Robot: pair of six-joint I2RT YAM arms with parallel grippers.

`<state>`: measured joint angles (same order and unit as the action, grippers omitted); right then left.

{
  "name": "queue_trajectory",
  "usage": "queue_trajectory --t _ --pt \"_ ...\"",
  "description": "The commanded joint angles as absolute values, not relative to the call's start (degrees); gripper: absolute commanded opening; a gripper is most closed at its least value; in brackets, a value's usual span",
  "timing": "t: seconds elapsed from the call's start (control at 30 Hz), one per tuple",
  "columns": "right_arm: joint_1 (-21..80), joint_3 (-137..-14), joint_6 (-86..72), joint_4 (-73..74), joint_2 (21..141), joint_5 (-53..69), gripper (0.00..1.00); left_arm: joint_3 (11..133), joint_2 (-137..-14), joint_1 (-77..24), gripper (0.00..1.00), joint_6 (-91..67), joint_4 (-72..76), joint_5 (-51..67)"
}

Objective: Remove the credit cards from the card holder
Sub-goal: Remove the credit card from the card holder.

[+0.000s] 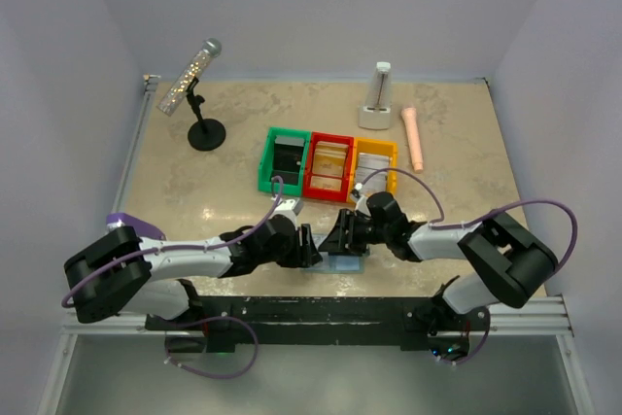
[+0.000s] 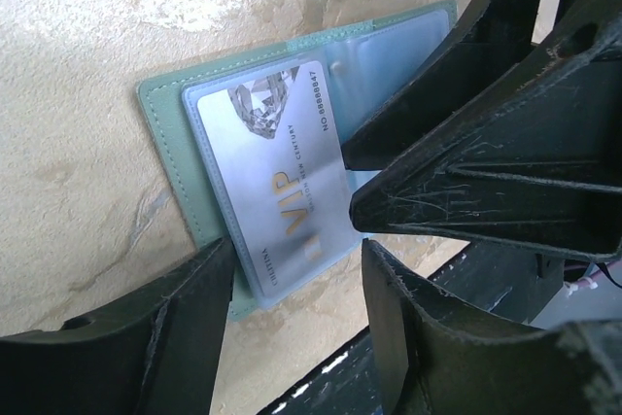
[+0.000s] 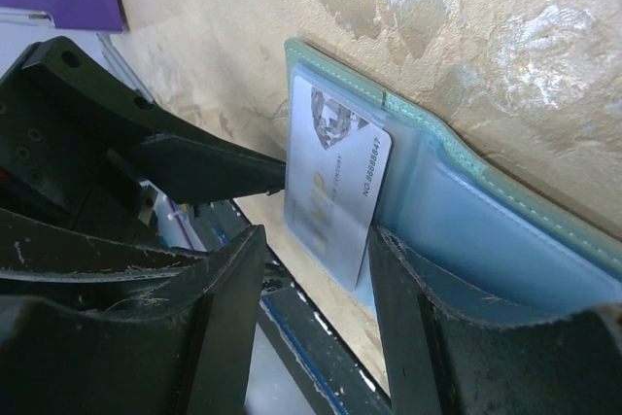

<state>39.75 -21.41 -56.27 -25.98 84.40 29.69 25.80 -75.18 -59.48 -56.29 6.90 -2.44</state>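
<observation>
The card holder [image 1: 346, 262] is laid open on the beige tabletop [image 1: 175, 191], close to its near edge and between the two grippers. Its pale blue inside is turned upward. A silver credit card [image 2: 272, 172] marked VIP is seen on the panel nearer the left arm, at the clear pocket. How far it is drawn out cannot be told.

The jaws of the left gripper [image 2: 296, 255] are held apart, and the card's near end is seen in the gap. The jaws of the right gripper [image 3: 316, 240] are likewise spread, with a corner of the card framed between them and nothing clamped. A row of three plastic bins [image 1: 330, 164] is set behind the holder.
</observation>
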Motion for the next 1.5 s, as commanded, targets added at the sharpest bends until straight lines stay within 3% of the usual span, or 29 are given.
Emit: queue_trajectory --t 0.0,0.67,1.47 --pt "39.99 -21.53 -55.28 -24.61 81.83 29.09 0.52 25.40 -76.64 -59.41 0.59 -56.78 9.93 -1.58" --pt "39.99 -19.07 -58.62 -31.90 81.21 30.59 0.52 24.87 -80.24 -59.41 0.55 -57.66 10.11 -2.02" --pt "39.81 -18.11 -58.80 -31.82 78.49 30.06 0.51 25.84 -82.00 -59.41 0.38 -59.15 4.22 -5.71"
